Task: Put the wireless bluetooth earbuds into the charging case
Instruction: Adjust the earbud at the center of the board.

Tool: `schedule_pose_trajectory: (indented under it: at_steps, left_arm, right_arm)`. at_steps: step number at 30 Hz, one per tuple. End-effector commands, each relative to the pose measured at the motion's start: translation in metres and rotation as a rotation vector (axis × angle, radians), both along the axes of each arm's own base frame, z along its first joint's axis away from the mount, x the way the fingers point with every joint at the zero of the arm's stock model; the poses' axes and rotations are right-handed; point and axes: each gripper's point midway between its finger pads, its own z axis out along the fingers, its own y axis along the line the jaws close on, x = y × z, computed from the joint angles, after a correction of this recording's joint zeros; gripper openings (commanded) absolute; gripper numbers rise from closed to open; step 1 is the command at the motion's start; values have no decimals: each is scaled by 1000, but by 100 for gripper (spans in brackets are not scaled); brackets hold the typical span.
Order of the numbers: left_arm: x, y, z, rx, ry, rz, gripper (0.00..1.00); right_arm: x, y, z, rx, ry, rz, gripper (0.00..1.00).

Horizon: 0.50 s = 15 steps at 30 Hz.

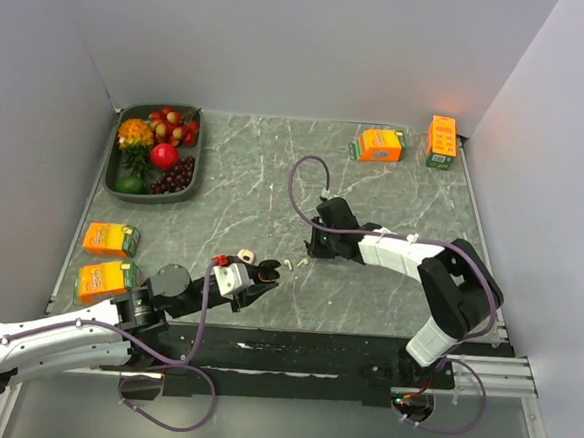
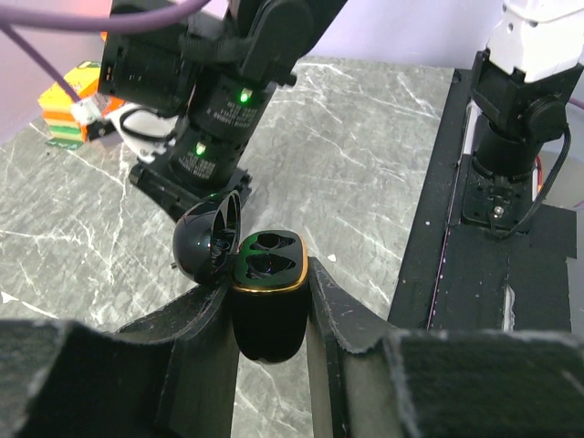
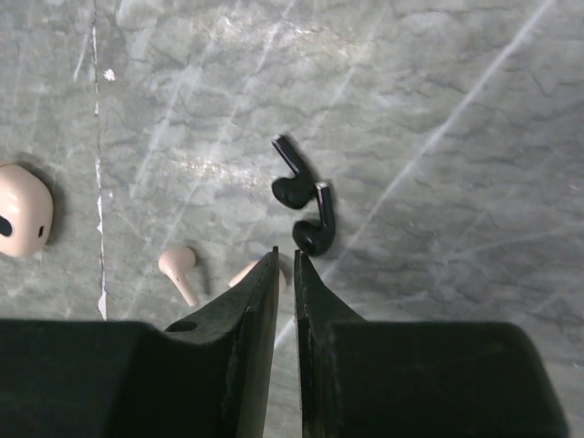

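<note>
Left wrist view shows the black charging case (image 2: 268, 315) clamped upright between the left fingers (image 1: 265, 274), one finger pressing on each side of its body. Its lid (image 2: 206, 243) is hinged open and leans away to the left. Both wells under the gold-edged rim are bare, with no bud seated in them. The case is held well above the grey marbled table (image 2: 365, 182), close in front of the right arm.

From the right wrist camera, the right fingers (image 3: 286, 261) are drawn nearly together with only a thin slit between them, and nothing is gripped there. They point down at the table over the earbuds. The two black earbuds (image 3: 294, 187) lie just beyond the tips, touching each other, one stem aimed up-left and the other lying alongside. The two white earbuds (image 3: 179, 268) lie on the table to the left of the tips. One is in plain sight, and the second is partly hidden behind the left-hand finger. A rounded white case (image 3: 22, 212) sits farther left, at the edge of that view.

Seen from above, the two sets of fingers are near each other at the near middle of the table. The white buds lie between them, and the white case lies just beside the left fingers. A tray (image 1: 113, 171) of fruit stands at the far left, and four orange cartons (image 1: 110, 238) sit well apart from the work.
</note>
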Motion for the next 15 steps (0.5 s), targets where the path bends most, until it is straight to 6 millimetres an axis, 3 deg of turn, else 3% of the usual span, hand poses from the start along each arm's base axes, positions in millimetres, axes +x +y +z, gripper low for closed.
schedule_pose_trajectory:
  at_steps: [1, 7, 10, 14, 15]
  left_arm:
    - [1, -3, 19, -60, -21, 3, 1]
    - [2, -3, 18, -56, -22, 6, 1]
    - [1, -3, 17, -56, -20, 6, 1]
    - [1, -2, 17, -56, -23, 6, 1]
    - [3, -2, 17, -53, -25, 11, 1]
  right_arm:
    - [13, 12, 3, 19, -18, 7, 20]
    - [22, -20, -11, -30, 28, -94, 21]
    - [34, -40, -7, -65, -2, -157, 28]
    - [43, -44, 15, -60, -64, -187, 50]
    - [43, -45, 22, -56, -73, -194, 60]
